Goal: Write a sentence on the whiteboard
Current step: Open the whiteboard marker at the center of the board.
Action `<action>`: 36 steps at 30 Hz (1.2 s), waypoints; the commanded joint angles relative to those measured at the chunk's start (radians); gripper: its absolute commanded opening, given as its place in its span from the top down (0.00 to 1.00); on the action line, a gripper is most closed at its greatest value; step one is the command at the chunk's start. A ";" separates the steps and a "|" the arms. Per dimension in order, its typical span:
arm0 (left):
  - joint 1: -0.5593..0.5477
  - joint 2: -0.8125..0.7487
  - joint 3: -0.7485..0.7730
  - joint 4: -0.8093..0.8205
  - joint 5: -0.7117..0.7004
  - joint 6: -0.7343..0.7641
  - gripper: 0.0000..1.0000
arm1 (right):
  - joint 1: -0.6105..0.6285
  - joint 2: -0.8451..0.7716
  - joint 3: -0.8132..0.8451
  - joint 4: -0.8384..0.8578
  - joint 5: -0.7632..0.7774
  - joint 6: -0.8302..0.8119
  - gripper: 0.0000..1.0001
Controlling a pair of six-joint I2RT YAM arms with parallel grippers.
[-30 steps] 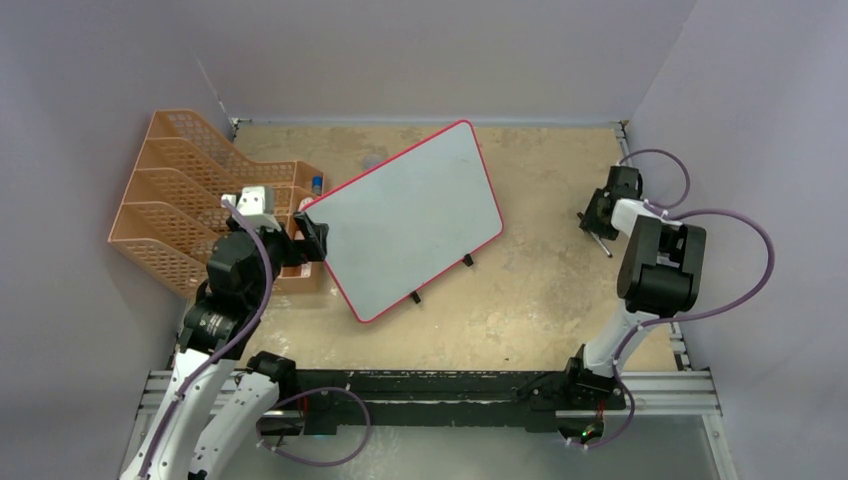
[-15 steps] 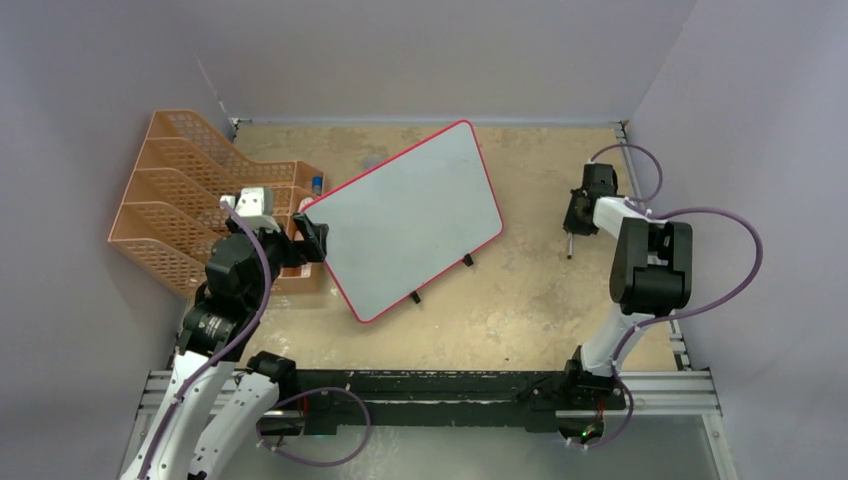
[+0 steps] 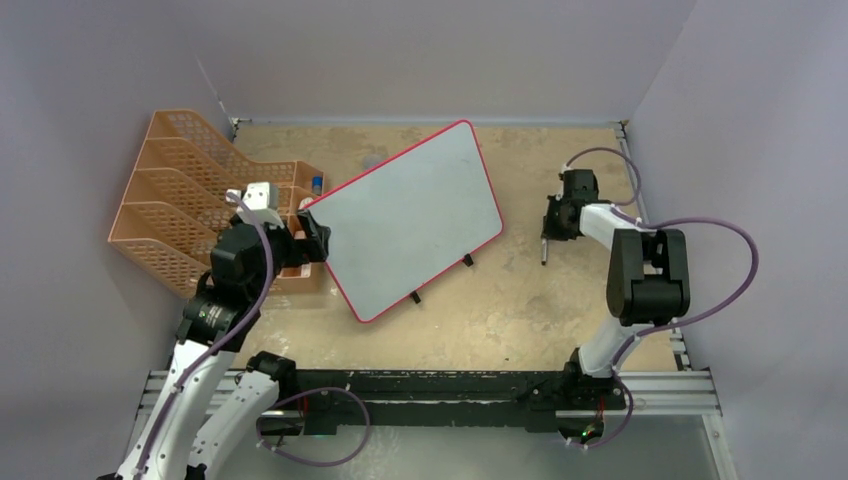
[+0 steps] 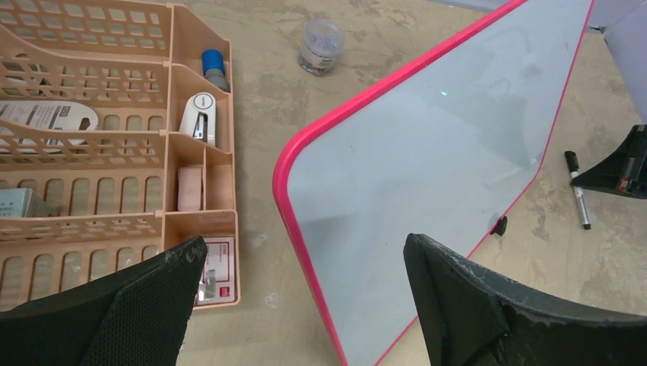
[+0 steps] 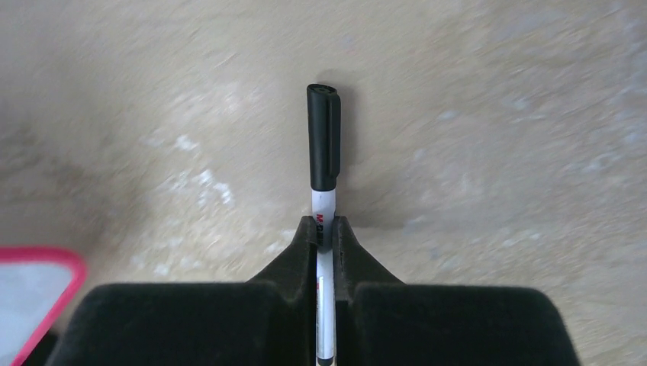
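Note:
The whiteboard (image 3: 410, 220), pale with a red-pink frame, stands tilted on two black feet mid-table. Its face shows no writing, so the sentence is not in view. My left gripper (image 3: 312, 232) is open at the board's left corner. In the left wrist view the gripper (image 4: 304, 242) spans the board's pink edge (image 4: 294, 198) without touching it. My right gripper (image 3: 553, 222) is right of the board, shut on a white marker (image 5: 323, 152) with its black cap on. The marker (image 3: 545, 248) is low over the table. It also shows in the left wrist view (image 4: 577, 194).
An orange mesh file rack (image 3: 190, 210) stands left of the board, with a stapler (image 4: 200, 116) and small items in its front compartments. A small clear jar (image 4: 320, 46) sits behind the board's left corner. Grey walls close off the back and both sides.
My right gripper has moved left, closer to the board, carrying the marker. My left arm has shifted slightly and its gripper stays at the board's corner.

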 commanded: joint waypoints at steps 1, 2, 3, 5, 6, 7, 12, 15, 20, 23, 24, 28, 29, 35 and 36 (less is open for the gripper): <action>-0.005 0.044 0.145 -0.068 0.037 -0.046 0.00 | 0.075 -0.117 -0.014 0.003 -0.044 0.039 1.00; -0.005 0.060 0.173 -0.085 0.055 -0.056 0.00 | 0.090 -0.144 -0.016 0.014 -0.044 0.043 1.00; -0.005 0.073 0.199 -0.100 0.071 -0.064 0.00 | 0.104 -0.176 -0.018 0.023 -0.045 0.048 1.00; -0.004 0.097 0.248 -0.124 0.105 -0.081 0.00 | 0.137 -0.232 -0.018 0.032 -0.051 0.049 1.00; -0.005 0.105 0.273 -0.130 0.117 -0.088 0.00 | 0.159 -0.271 -0.017 0.034 -0.051 0.048 1.00; -0.006 0.115 0.294 -0.136 0.141 -0.095 0.00 | 0.174 -0.298 -0.013 0.031 -0.051 0.047 1.00; -0.006 0.169 0.407 -0.165 0.271 -0.116 0.01 | 0.269 -0.441 0.009 0.011 -0.083 0.025 1.00; -0.006 0.198 0.439 -0.155 0.383 -0.118 0.01 | 0.342 -0.501 0.036 0.007 -0.120 0.008 1.00; -0.005 0.273 0.429 -0.071 0.585 -0.161 0.04 | 0.472 -0.533 0.073 0.051 -0.175 -0.003 1.00; -0.005 0.326 0.417 -0.033 0.671 -0.193 0.06 | 0.541 -0.539 0.079 0.108 -0.205 -0.007 1.00; -0.006 0.340 0.414 -0.018 0.690 -0.203 0.06 | 0.563 -0.538 0.084 0.122 -0.217 -0.009 1.00; -0.005 0.385 0.402 0.059 0.774 -0.238 0.06 | 0.642 -0.523 0.112 0.158 -0.267 -0.026 1.00; -0.006 0.397 0.401 0.080 0.797 -0.245 0.07 | 0.656 -0.519 0.120 0.159 -0.281 -0.030 1.00; -0.006 0.465 0.374 0.193 0.852 -0.307 0.11 | 0.705 -0.510 0.134 0.232 -0.371 -0.038 1.00; -0.007 0.475 0.369 0.216 0.864 -0.319 0.12 | 0.709 -0.507 0.134 0.240 -0.388 -0.038 1.00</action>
